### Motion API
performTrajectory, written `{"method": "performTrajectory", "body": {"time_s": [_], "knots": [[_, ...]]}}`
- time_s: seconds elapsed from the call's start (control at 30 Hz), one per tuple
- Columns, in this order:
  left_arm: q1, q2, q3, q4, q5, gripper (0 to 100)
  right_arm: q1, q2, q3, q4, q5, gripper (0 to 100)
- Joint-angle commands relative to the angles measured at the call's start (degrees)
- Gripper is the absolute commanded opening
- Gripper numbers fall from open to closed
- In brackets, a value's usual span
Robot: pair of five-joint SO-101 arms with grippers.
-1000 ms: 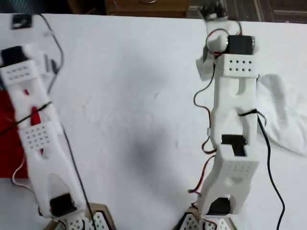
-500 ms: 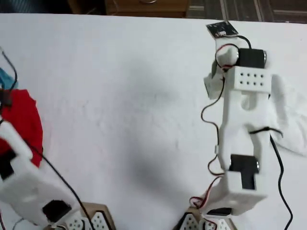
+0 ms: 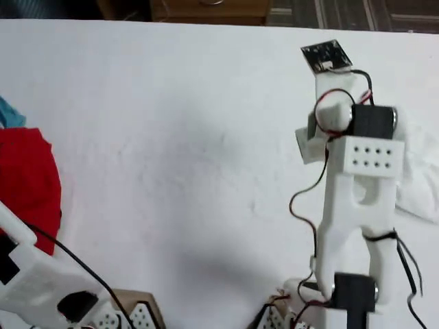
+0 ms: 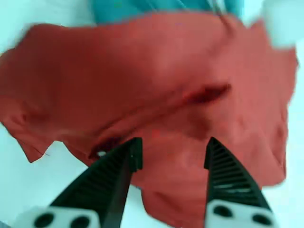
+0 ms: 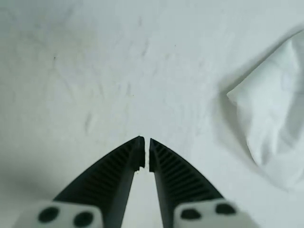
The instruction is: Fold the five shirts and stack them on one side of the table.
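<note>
A crumpled red shirt point(image 4: 156, 85) lies on the white table, with a teal shirt point(image 4: 161, 7) behind it. My left gripper point(image 4: 172, 152) hangs open just above the red shirt's near edge, holding nothing. From above, the red shirt point(image 3: 27, 185) and a corner of the teal shirt point(image 3: 8, 113) lie at the table's left edge, and the left arm point(image 3: 34, 274) sits at the front left corner. My right gripper point(image 5: 144, 148) is shut and empty over bare tabletop. A white shirt point(image 5: 275, 118) lies bunched beside it, at the right edge point(image 3: 420, 178) from above.
The right arm point(image 3: 360, 185) stretches over the right side of the table point(image 3: 178, 137), with black and red cables along it. A small dark circuit board point(image 3: 326, 55) sits at its far end. Dark wooden furniture stands beyond the far edge.
The left arm has pulled back to the front left corner, uncovering the red shirt. The right arm has shifted right and toward the front edge.
</note>
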State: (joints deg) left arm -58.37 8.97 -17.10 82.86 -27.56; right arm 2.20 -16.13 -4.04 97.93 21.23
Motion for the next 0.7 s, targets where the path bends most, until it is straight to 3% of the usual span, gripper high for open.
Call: {"method": "performTrajectory", "body": {"time_s": [0.0, 0.23, 0.4, 0.57, 0.67], "knots": [[-0.18, -2.73, -1.63, -2.20, 3.43, 23, 0.66, -4.97, 1.67, -1.10, 0.26, 1.9], [-0.44, 5.27, 0.22, -7.21, 3.87, 23, 0.66, -7.52, 2.90, -1.45, 0.26, 1.9], [-0.44, 12.04, 0.04, -5.19, 4.04, 22, 0.66, -8.48, 2.90, -1.45, 0.26, 1.9], [-0.26, 14.59, 0.04, -4.48, 4.04, 14, 0.66, -8.48, 2.90, -1.54, 0.26, 1.9], [-0.26, 15.12, 0.13, -4.57, 4.04, 4, 0.66, -8.48, 2.90, -1.54, 0.26, 1.9]]}}
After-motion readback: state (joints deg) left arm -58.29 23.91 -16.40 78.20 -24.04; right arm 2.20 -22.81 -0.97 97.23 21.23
